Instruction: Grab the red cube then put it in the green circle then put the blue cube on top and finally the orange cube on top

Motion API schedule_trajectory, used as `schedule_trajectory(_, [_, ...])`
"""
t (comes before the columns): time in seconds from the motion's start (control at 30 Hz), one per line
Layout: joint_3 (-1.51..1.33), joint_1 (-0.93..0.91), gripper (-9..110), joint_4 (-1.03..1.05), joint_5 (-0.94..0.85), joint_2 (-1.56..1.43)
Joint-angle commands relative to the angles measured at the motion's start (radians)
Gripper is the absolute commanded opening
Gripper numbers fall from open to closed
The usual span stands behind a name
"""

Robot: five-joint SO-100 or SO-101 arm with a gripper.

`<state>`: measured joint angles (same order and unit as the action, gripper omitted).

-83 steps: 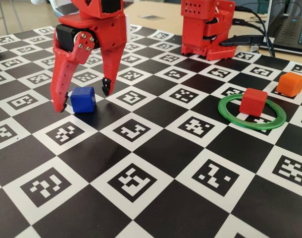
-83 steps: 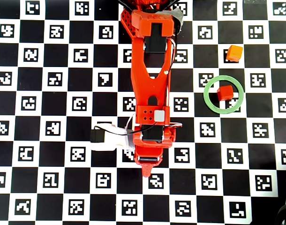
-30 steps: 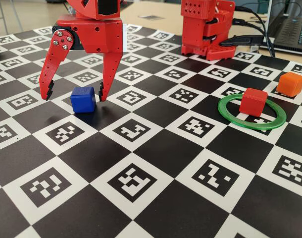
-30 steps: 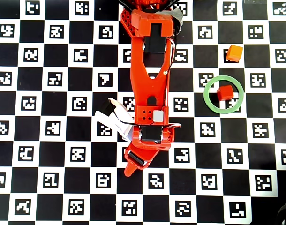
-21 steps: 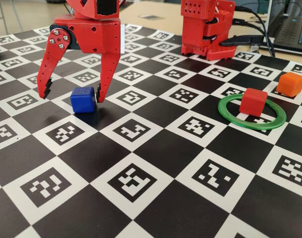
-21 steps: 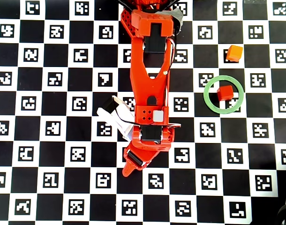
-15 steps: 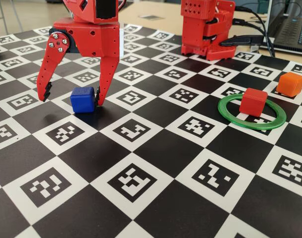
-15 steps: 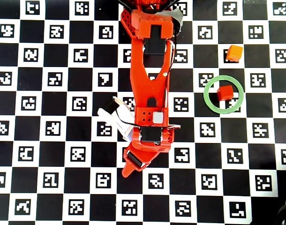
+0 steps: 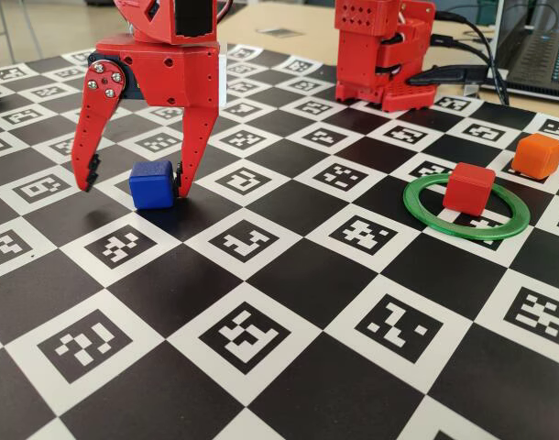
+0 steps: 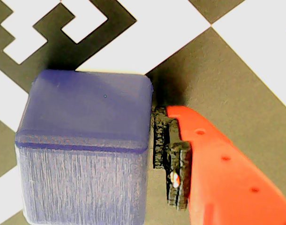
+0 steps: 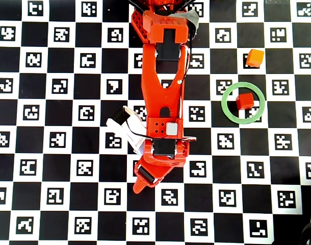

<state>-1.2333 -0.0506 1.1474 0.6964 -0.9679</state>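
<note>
my gripper (image 9: pixel 135 183) having dropped lower and twisted since earlier, fingers spreading wide around blue cube (image 9: pixel 153 183), one pad (image 10: pixel 171 154) just touching it, red cube (image 9: pixel 468 188) sitting inside green circle (image 9: pixel 426 218), orange cube (image 9: pixel 538 155) waiting beside

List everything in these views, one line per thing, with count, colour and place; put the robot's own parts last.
blue cube: one, deep blue, on the board at left in the fixed view, between the open claw's fingers; hidden under the arm in the overhead view.
red cube: one, red, inside the green circle, toward its far side.
green circle: one, translucent green, flat on the board at right in the fixed view.
orange cube: one, orange, outside the ring, beyond it.
marker board: one, black and white checker with coded squares, under everything.
laptop: one, dark, at the top right edge of the fixed view.
arm base: one, red, at the board's far edge.
claw: one, red, open, one black-tipped finger close against the blue cube's side.
</note>
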Motion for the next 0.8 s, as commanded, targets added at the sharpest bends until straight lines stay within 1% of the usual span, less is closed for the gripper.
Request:
schedule_trajectory(0.0, [0.064,-0.008,17,-0.018,-0.002,-0.037])
schedule_trajectory(0.03, [0.064,-0.008,13,-0.018,-0.002,-0.037])
schedule_trajectory(0.1, [0.063,-0.011,10,-0.018,-0.008,-0.04])
schedule_trajectory(0.3, [0.054,-0.011,8,-0.015,-0.032,-0.061])
schedule_trajectory(0.43, [0.052,-0.011,7,0.028,-0.057,-0.107])
schedule_trajectory(0.63, [-0.02,-0.017,6,0.101,-0.138,-0.288])
schedule_trajectory(0.77, [-0.044,-0.018,6,0.209,-0.218,-0.408])
